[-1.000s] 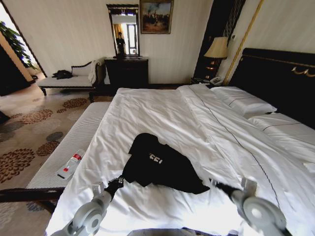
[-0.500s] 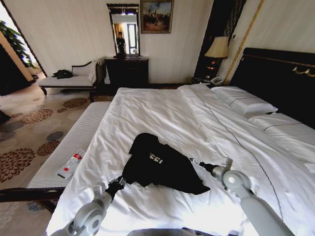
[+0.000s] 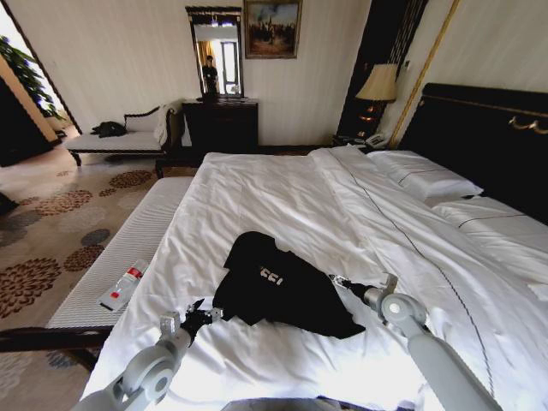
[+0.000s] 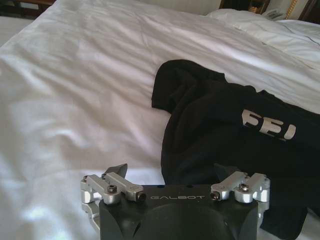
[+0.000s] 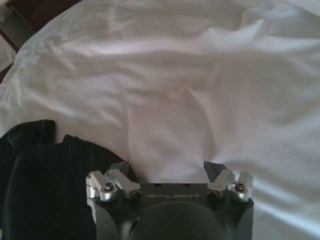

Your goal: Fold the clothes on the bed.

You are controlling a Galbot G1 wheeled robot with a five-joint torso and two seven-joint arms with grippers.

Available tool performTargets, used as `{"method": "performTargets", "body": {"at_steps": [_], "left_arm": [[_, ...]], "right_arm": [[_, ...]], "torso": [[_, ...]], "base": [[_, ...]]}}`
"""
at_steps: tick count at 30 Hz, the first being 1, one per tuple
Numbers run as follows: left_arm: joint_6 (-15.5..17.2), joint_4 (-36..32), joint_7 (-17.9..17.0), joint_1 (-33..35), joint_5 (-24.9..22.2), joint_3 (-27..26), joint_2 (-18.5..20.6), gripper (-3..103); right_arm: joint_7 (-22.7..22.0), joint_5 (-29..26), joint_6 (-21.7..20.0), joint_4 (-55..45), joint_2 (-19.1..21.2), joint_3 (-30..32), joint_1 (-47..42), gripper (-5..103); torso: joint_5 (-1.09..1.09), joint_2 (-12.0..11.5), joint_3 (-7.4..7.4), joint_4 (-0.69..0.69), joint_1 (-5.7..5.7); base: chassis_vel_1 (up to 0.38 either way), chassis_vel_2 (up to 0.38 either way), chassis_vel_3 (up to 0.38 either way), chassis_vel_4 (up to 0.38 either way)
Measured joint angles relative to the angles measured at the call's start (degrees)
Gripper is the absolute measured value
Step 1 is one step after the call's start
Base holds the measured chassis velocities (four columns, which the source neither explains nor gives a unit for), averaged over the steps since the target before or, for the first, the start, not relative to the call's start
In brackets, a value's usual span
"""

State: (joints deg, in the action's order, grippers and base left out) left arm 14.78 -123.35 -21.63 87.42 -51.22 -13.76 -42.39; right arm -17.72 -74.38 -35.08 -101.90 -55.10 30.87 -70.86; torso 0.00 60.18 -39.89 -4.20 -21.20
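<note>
The left claw (image 3: 199, 315) hangs with its jaws spread wide, empty, just short of the near left edge of the clothes (image 3: 278, 287); the right claw (image 3: 341, 282) is likewise spread and empty, at the garment's right edge. The left wrist view shows the black fabric (image 4: 235, 135) running from just ahead of the left claw (image 4: 171, 171) out past its far finger. In the right wrist view the cloth (image 5: 45, 180) lies beside one finger of the right claw (image 5: 167, 166), white sheet ahead. The two flank the garment, probably so each can take an edge. One black top, crumpled, its white lettering partly showing, lies on one bed (image 3: 282, 188), with two claws at work.
</note>
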Motion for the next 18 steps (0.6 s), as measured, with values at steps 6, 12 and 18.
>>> {"method": "performTargets", "body": {"at_steps": [6, 12, 18], "left_arm": [[-0.17, -0.65, -0.05, 0.36, -0.27, -0.68, 0.30, 100], [-0.18, -1.44, 0.03, 0.84, -0.91, -1.78, 1.20, 100], [-0.25, -1.64, 0.11, 1.08, -1.04, -2.47, 1.50, 100]], "right_arm": [[-0.44, -1.86, -0.58, -0.45, -0.37, -0.33, 0.35, 99], [-0.46, -2.73, -1.19, -0.45, -1.13, -1.39, 1.10, 94], [-0.96, -4.53, -2.16, -0.83, -2.07, -2.58, 2.17, 74]], "torso": [[0.00, 0.00, 0.00, 0.01, 0.00], [0.01, 0.00, 0.00, 0.00, 0.00], [0.00, 0.00, 0.00, 0.01, 0.00]], "base": [[0.000, 0.000, 0.000, 0.000], [0.000, 0.000, 0.000, 0.000], [0.000, 0.000, 0.000, 0.000]]}}
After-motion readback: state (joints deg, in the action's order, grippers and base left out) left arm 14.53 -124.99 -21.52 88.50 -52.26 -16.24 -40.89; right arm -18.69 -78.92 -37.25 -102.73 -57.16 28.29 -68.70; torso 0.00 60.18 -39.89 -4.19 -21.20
